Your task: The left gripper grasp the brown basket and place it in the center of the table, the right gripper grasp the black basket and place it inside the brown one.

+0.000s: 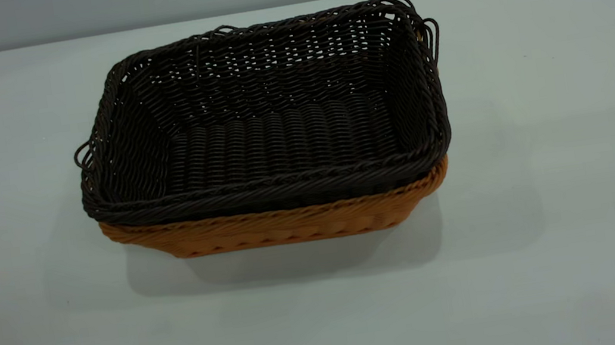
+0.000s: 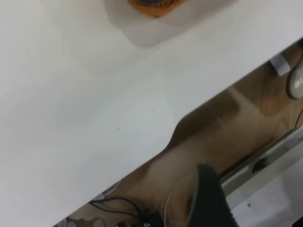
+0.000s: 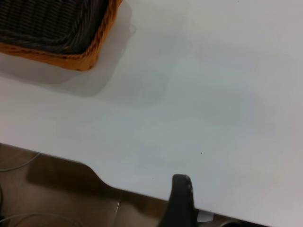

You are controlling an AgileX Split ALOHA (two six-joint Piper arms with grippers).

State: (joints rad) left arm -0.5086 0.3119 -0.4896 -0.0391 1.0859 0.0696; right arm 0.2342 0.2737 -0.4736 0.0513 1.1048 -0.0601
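One black basket (image 1: 270, 123), rectangular, dark woven wicker with a braided rim; long axis runs left to right across the exterior view, turned slightly so the right end sits farther from the camera than the left. It stands open side up, nested inside the brown basket, its rim riding above the brown rim, and sits a little tilted, the far right corner higher than the near left. Loop handles: one at the left end, one at the far right corner. One brown basket (image 1: 285, 225), rectangular, orange-tan wicker, same orientation and long axis, showing only as a band of rim and wall below the black rim along the near side and at the right corner. The pair stands near the middle of the table (image 1: 561, 221), one plain white-grey top, slightly toward its far side. No brand, label or writing can be read on any item. Left gripper (image 2: 210, 198): one dark finger shows in the left wrist view, beyond the table edge over the floor, well apart from the baskets; whether its fingers are apart or together cannot be told. Right gripper (image 3: 182, 201): one dark finger shows in the right wrist view, at the table edge, well apart from the baskets; likewise cannot be told.
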